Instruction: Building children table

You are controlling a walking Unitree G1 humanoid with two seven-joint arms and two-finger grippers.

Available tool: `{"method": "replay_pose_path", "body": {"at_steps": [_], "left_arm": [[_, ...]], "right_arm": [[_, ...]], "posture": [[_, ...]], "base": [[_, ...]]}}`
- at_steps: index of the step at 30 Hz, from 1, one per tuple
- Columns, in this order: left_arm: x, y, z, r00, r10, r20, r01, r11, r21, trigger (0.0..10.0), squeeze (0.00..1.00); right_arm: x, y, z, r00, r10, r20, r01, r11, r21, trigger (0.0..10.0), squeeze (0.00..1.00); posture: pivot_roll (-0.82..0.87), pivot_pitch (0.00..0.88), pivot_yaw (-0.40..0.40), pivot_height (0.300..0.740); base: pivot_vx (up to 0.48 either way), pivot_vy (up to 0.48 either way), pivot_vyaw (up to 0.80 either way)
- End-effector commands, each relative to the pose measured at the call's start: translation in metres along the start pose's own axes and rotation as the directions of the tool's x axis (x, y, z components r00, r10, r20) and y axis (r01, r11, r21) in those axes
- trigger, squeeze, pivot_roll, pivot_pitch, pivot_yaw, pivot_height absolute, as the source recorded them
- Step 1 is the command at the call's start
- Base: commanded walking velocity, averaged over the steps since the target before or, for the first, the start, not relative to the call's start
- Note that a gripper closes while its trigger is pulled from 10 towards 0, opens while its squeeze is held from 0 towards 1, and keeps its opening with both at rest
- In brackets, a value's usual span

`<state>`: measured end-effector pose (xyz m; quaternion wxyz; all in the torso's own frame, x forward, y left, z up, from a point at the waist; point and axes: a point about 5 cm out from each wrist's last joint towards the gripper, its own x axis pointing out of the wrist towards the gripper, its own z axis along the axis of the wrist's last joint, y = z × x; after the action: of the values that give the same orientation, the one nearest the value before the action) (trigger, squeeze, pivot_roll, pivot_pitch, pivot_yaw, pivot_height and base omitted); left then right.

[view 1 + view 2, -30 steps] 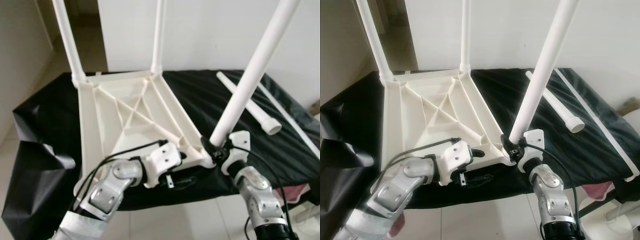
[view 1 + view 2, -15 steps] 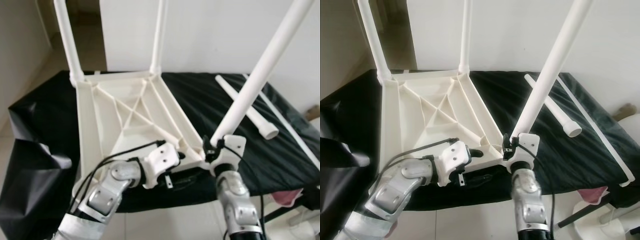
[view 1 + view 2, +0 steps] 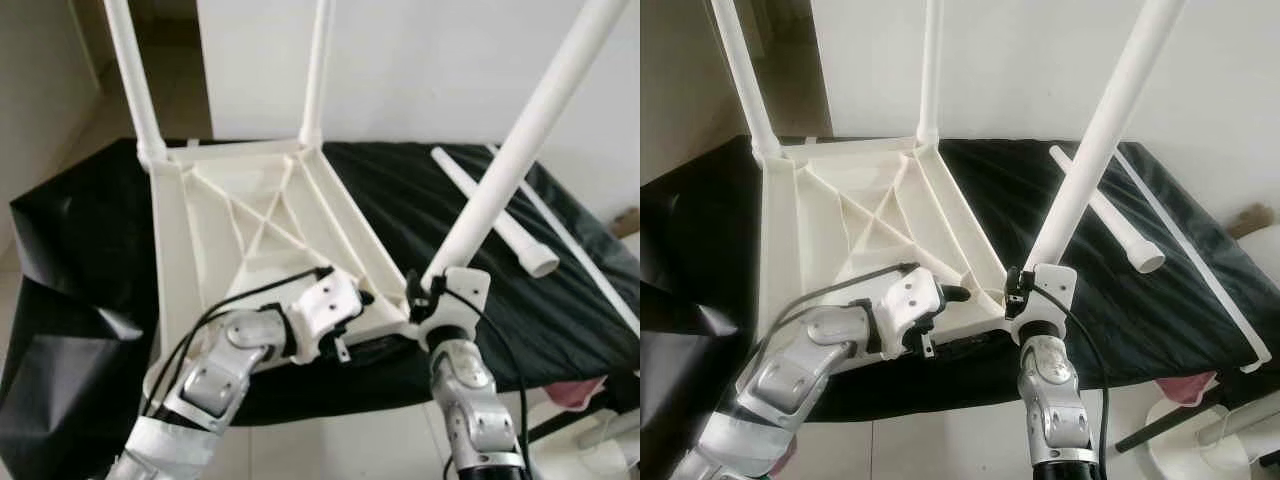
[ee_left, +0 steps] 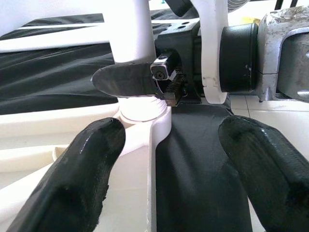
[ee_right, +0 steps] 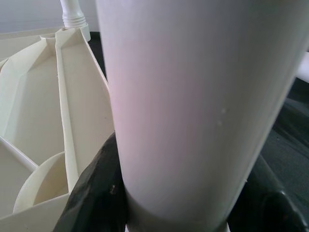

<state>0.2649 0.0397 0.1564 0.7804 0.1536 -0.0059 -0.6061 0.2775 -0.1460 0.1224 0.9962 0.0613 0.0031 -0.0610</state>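
Centrally, an inverted white child's table top (image 3: 250, 235) lies underside-up on a black-covered work surface (image 3: 90, 220), two legs (image 3: 135, 80) upright at its far corners and a third, tilted leg (image 3: 515, 150) seated at its near right corner. Right gripper (image 3: 425, 295) is clamped around that tilted leg's base; left gripper (image 4: 166, 159), fingers (image 4: 77, 174) spread and holding nothing, sits at the same corner. Spare loose leg (image 3: 495, 210) lies on the cloth to the right.
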Motion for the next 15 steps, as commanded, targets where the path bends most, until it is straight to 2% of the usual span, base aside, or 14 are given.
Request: {"method": "replay_pose_path", "body": {"at_steps": [1, 2, 3, 5, 6, 13, 15], "left_arm": [[0.002, 0.006, 0.0, 0.996, 0.084, 0.002, -0.084, 0.996, 0.001, 10.0, 0.0], [0.002, 0.006, 0.0, 0.996, 0.084, 0.003, -0.084, 0.996, 0.001, 10.0, 0.0], [0.002, 0.007, 0.001, 0.997, 0.083, 0.005, -0.083, 0.997, 0.002, 10.0, 0.0], [0.002, 0.007, 0.001, 0.997, 0.082, 0.006, -0.082, 0.997, 0.003, 10.0, 0.0], [0.003, 0.007, 0.001, 0.997, 0.082, 0.007, -0.082, 0.997, 0.006, 10.0, 0.0], [0.003, 0.008, 0.002, 0.996, 0.084, 0.01, -0.084, 0.996, 0.007, 10.0, 0.0], [0.003, 0.008, 0.002, 0.997, 0.082, 0.011, -0.082, 0.997, 0.007, 10.0, 0.0]], "right_arm": [[-0.005, -0.001, -0.015, 0.997, -0.02, -0.078, 0.021, 1.0, 0.013, 10.0, 0.0], [-0.005, -0.002, -0.014, 0.997, -0.013, -0.077, 0.014, 1.0, 0.011, 10.0, 0.12], [-0.005, -0.002, -0.014, 0.997, 0.011, -0.076, -0.009, 1.0, 0.02, 10.0, 0.79], [-0.006, -0.003, -0.013, 0.997, 0.028, -0.076, -0.026, 0.999, 0.026, 10.0, 0.79], [-0.005, -0.004, -0.011, 0.997, 0.04, -0.067, -0.038, 0.999, 0.022, 10.0, 1.0], [-0.004, -0.01, -0.004, 0.997, 0.071, -0.038, -0.071, 0.997, 0.002, 10.0, 1.0], [-0.005, -0.013, -0.002, 0.995, 0.092, -0.029, -0.092, 0.995, -0.026, 10.0, 1.0]], "posture": [[0.03, 0.0, -0.071, 0.74], [0.02, 0.0, -0.07, 0.74], [0.02, 0.0, -0.07, 0.74], [0.02, 0.0, -0.07, 0.74], [0.02, 0.0, -0.068, 0.74], [0.02, 0.0, -0.064, 0.74], [0.02, 0.0, -0.061, 0.74]], "base": [[0.0, 0.0, 0.0], [0.0, 0.0, 0.0], [0.0, 0.0, 0.0], [0.0, 0.0, 0.0], [0.0, 0.0, 0.0], [0.0, 0.0, 0.0], [0.0, 0.0, 0.0]]}}
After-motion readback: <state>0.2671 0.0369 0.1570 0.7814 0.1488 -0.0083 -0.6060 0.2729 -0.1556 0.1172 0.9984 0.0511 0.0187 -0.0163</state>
